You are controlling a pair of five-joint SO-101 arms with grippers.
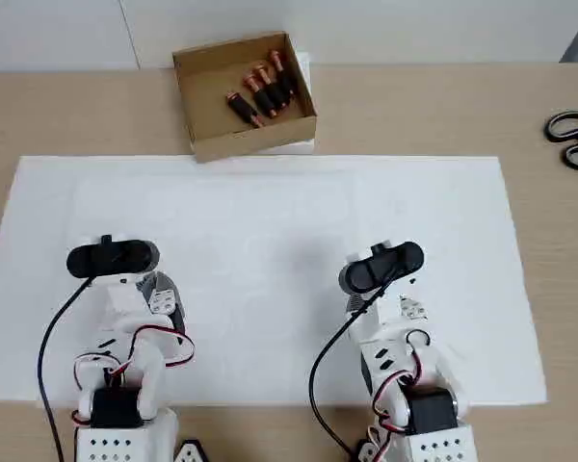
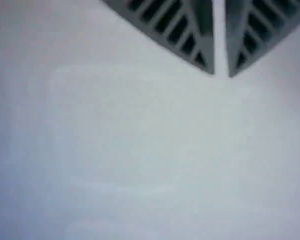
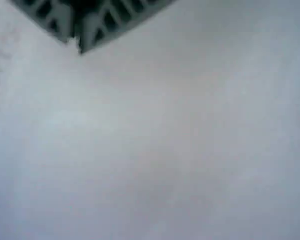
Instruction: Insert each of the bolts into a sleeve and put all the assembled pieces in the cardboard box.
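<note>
The cardboard box (image 1: 200,69) stands at the far edge of the white sheet (image 1: 270,250). Inside it lie several assembled pieces (image 1: 263,89), dark sleeves with orange bolt ends, side by side. Both arms are folded back at the near edge of the table, the left arm (image 1: 116,289) and the right arm (image 1: 385,289), far from the box. My left gripper (image 2: 220,74) hangs just over bare white sheet, its fingers shut with a thin slit between them and nothing held. Over plain sheet too, my right gripper (image 3: 76,45) is shut and empty.
Black-handled scissors (image 1: 573,138) lie on the wooden table at the far right, off the sheet. A white block (image 1: 303,144) pokes out from under the box. Cables run from each wrist camera toward the near edge.
</note>
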